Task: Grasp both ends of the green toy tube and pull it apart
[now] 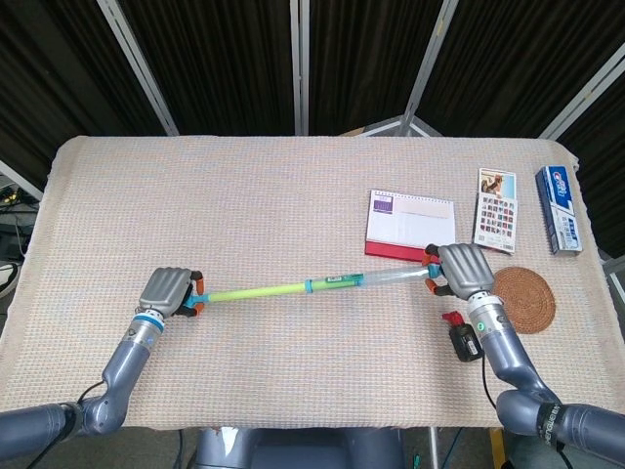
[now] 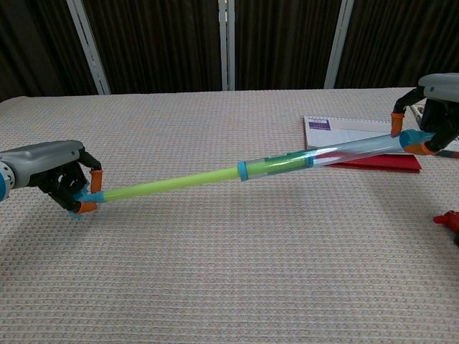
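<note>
The green toy tube (image 1: 293, 288) (image 2: 186, 180) is stretched long above the table, its thin green rod on the left running into a clear sleeve (image 2: 337, 153) on the right. My left hand (image 1: 168, 291) (image 2: 61, 176) grips the left end. My right hand (image 1: 465, 271) (image 2: 435, 107) grips the right end, beside the calendar. The tube slopes up from left to right in the chest view. A blue collar (image 2: 242, 171) marks where rod meets sleeve.
A desk calendar with a red base (image 1: 411, 228) stands just behind the tube's right end. A round woven coaster (image 1: 521, 299), a photo card (image 1: 494, 211) and a toothpaste box (image 1: 560, 209) lie at the right. A small black and red object (image 1: 463, 337) lies near my right wrist.
</note>
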Robot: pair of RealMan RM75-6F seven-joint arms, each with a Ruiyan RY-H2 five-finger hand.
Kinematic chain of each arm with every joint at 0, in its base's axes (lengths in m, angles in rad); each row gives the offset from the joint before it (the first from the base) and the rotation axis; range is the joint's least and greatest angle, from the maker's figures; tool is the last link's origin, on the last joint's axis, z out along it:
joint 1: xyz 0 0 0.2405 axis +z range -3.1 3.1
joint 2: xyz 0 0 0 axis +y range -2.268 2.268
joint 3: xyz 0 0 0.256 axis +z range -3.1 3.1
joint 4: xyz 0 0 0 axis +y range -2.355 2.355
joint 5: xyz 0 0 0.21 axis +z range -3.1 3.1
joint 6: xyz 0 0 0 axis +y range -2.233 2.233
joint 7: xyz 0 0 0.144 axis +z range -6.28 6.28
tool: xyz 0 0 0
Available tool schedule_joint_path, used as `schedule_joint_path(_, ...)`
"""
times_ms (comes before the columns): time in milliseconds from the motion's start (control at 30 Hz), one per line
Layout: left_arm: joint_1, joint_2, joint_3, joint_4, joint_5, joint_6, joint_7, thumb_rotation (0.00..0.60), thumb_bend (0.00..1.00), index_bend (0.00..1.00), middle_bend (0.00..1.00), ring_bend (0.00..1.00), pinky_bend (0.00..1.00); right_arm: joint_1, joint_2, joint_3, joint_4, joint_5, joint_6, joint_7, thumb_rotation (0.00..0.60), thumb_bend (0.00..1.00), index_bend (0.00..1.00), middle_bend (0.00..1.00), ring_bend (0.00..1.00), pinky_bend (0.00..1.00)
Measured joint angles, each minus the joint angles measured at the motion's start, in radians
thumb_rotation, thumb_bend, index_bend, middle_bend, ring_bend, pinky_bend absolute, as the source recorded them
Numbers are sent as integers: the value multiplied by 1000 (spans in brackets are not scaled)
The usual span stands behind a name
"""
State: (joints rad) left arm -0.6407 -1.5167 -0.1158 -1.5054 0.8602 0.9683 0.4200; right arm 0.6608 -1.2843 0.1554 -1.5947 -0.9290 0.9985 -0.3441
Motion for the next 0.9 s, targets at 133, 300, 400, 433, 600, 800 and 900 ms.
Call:
schedule_joint_path(133, 2, 3, 1, 16, 0, -6, -11, 600, 492, 738, 837, 759, 956, -7, 11, 5, 13, 0, -7, 21, 600, 459, 700, 1000, 1000, 1000)
schedule_joint_path(300, 3, 4, 4, 37, 3, -14, -20, 600, 492, 737, 837, 759, 956, -13, 19, 6, 25, -5, -12, 36, 600, 459, 702, 1000, 1000, 1000)
schedule_joint_path(400, 5, 3, 5, 64, 4, -21, -31, 600, 492, 738, 837, 759, 956, -19, 23, 6, 38, -14, -15, 54, 600, 459, 702, 1000, 1000, 1000)
schedule_joint_path(433, 6, 2, 6, 71, 7, -22, -35, 600, 492, 738, 837, 759, 956, -22, 24, 5, 43, -19, -16, 62, 600, 459, 702, 1000, 1000, 1000)
schedule_joint_path(600, 10, 9, 5, 91, 16, -23, -45, 600, 492, 737, 837, 759, 956, -32, 29, 6, 57, -31, -22, 84, 600, 459, 702, 1000, 1000, 1000)
schedule_joint_path(800, 13, 17, 3, 96, 16, -25, -47, 600, 492, 737, 837, 759, 956, -39, 35, 10, 67, -36, -27, 99, 600, 459, 702, 1000, 1000, 1000)
schedule_joint_path(900, 13, 15, 2, 96, 15, -27, -48, 600, 492, 737, 837, 759, 956, -42, 36, 12, 69, -39, -28, 103, 600, 459, 702, 1000, 1000, 1000)
